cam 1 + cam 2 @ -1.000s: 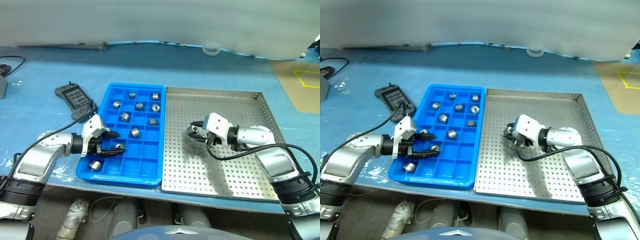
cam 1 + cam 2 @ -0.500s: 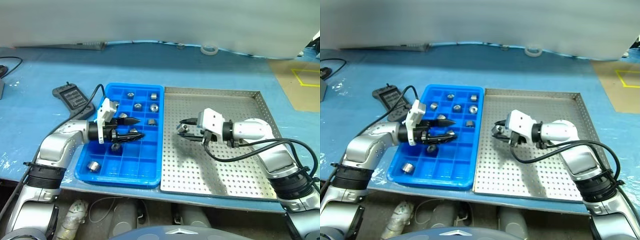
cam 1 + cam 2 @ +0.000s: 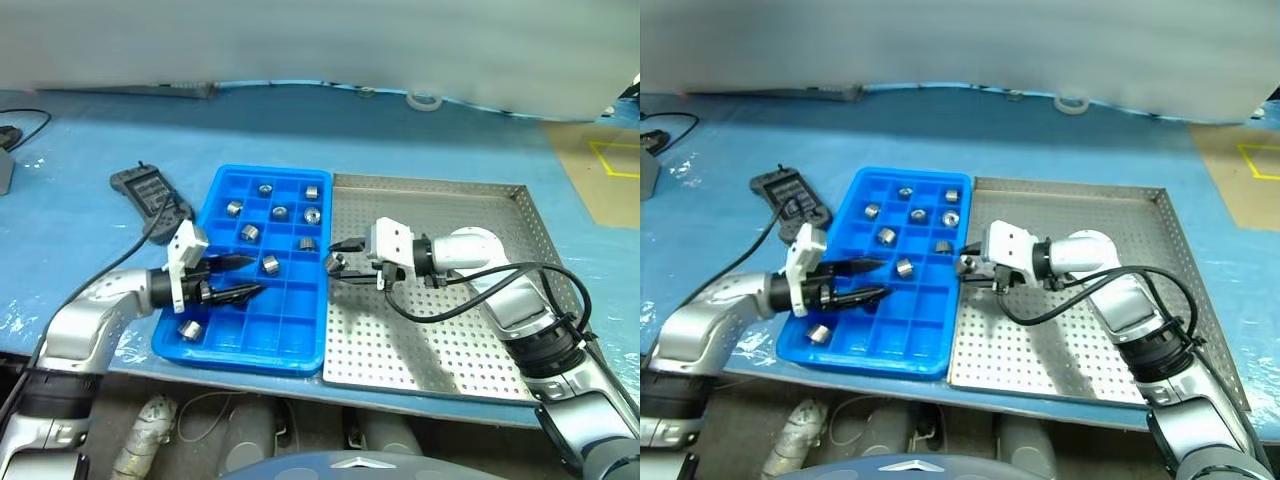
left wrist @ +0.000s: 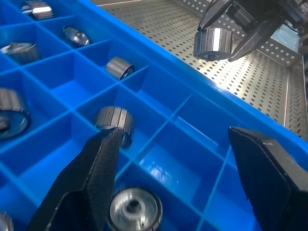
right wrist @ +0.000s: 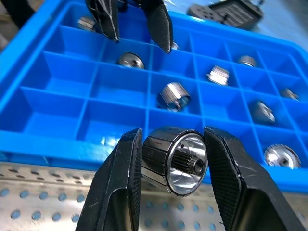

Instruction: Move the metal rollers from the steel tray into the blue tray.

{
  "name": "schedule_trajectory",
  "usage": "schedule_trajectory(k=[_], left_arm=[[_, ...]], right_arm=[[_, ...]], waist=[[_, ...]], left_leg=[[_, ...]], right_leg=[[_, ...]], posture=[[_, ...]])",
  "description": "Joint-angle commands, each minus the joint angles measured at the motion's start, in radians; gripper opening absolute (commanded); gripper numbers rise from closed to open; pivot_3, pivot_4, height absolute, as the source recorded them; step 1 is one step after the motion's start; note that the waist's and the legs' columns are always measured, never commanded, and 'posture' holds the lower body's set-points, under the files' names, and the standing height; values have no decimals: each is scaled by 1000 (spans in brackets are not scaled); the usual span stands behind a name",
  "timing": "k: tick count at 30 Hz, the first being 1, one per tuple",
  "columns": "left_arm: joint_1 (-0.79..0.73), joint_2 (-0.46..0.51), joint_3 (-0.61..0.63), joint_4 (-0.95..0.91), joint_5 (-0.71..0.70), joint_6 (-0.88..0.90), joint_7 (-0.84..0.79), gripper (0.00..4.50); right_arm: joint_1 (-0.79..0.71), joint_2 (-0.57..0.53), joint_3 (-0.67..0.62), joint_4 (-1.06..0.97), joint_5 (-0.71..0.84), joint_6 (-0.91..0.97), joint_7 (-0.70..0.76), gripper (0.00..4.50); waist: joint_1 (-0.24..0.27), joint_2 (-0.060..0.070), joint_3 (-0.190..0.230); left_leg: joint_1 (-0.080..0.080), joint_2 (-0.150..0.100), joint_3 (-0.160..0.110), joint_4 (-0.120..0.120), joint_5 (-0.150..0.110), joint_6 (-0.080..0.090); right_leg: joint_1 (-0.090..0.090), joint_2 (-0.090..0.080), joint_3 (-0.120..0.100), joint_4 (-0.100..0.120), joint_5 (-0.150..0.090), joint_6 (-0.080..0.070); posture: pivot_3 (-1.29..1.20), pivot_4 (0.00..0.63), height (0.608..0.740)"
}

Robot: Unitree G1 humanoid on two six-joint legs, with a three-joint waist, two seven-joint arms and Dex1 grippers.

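Observation:
The blue tray lies left of the steel tray, with their long sides touching. Several metal rollers sit in the blue tray's compartments, such as one in the middle and one at the near left. My right gripper hovers over the seam between the trays, shut on a roller lying sideways between its fingers. That held roller also shows in the left wrist view. My left gripper hangs open over the blue tray's near half, with nothing between its fingers.
A black handheld controller lies left of the blue tray. A roll of tape rests at the back of the blue-covered table. A brown surface with yellow lines is at the far right. The table's front edge runs just below both trays.
My right gripper has carried its roller leftwards from the steel tray's middle to the blue tray's edge. My left gripper swung toward the far rows, then back, staying open.

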State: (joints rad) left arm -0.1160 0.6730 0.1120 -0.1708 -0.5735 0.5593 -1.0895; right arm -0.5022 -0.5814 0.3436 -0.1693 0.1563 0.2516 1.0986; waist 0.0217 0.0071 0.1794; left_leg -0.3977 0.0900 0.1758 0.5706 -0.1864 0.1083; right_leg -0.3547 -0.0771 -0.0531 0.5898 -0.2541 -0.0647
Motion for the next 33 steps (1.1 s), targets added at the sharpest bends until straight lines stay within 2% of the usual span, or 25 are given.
schedule_trajectory(k=[1,7,13,19,24,28,33], left_arm=[[55,27,86,-81,-44,18,37,3729],[160,41,154,-133,-69,38,79,3729],[209,40,170,-189,-88,52,118,3729],[190,48,153,-158,-75,47,124,3729],[132,46,123,-125,-69,51,122,3729],[141,47,91,-113,-52,33,94,3729],[58,45,55,-38,-32,12,72,3757]], right_arm=[[-25,33,21,7,29,-14,45,1593],[-55,115,67,61,45,25,95,1593],[-63,117,83,95,38,41,139,1593],[-20,78,74,17,118,172,194,1593],[-25,100,82,46,90,141,166,1593],[-4,109,95,54,51,101,132,1593],[7,110,83,43,32,118,89,3268]], waist=[[17,0,0],[54,-1,0],[83,-2,0],[86,-3,0],[81,-4,0],[73,-4,0],[72,-4,-1]], left_leg=[[0,0,0,0,0,0],[1,0,0,-1,0,-1],[2,0,0,-3,1,-3],[5,0,0,-8,4,-7],[6,2,0,-10,6,-11],[7,2,0,-11,6,-11],[7,3,0,-12,7,-12]], right_leg=[[0,0,0,0,0,0],[0,0,0,0,0,0],[0,0,0,0,0,0],[0,0,0,-1,0,0],[0,3,0,0,0,1],[0,3,0,0,0,1],[-1,3,0,0,0,1]], posture=[[129,150,740],[187,150,740],[201,150,740],[170,150,740],[130,150,740],[60,150,740],[23,150,740]])
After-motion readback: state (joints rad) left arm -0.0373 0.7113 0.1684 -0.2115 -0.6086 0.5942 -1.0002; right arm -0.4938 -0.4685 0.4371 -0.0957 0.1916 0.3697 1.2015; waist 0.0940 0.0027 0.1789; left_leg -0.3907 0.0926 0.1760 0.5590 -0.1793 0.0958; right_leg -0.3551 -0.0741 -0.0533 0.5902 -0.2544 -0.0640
